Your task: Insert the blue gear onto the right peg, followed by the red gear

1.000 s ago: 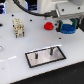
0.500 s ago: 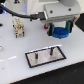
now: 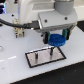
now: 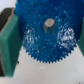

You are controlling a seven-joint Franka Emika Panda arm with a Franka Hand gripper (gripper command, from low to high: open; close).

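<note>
While the blue gear (image 4: 44, 36) is carried, the tool (image 4: 35, 47) is seen clamped on it: in the wrist view the green pads (image 4: 10, 47) press against the toothed rim on at least one side, the opposite pad being cut off by the frame edge. The flat face (image 4: 49, 24) with its bore is left uncovered.

In the exterior view the blue gear (image 3: 57, 40) is held level above the base plate (image 3: 45, 56), over its right part in the exterior view. The right peg (image 3: 51, 51) stands just below the gear; whether the bore has met the pin tip cannot be told at this resolution. A second peg (image 3: 37, 56) is seen further left on the same plate. The plate rests on the white table (image 3: 15, 65). The red gear is not identified in either view.

Handling judgement: the gear appears to be rigid, light moulded plastic with a grainy face. A rim grasp across the diameter is judged suitable, since teeth give the pads some bite and the bore stays free. Tilt in the grasp is the main risk, as a thin pin would jam in a tilted bore.
</note>
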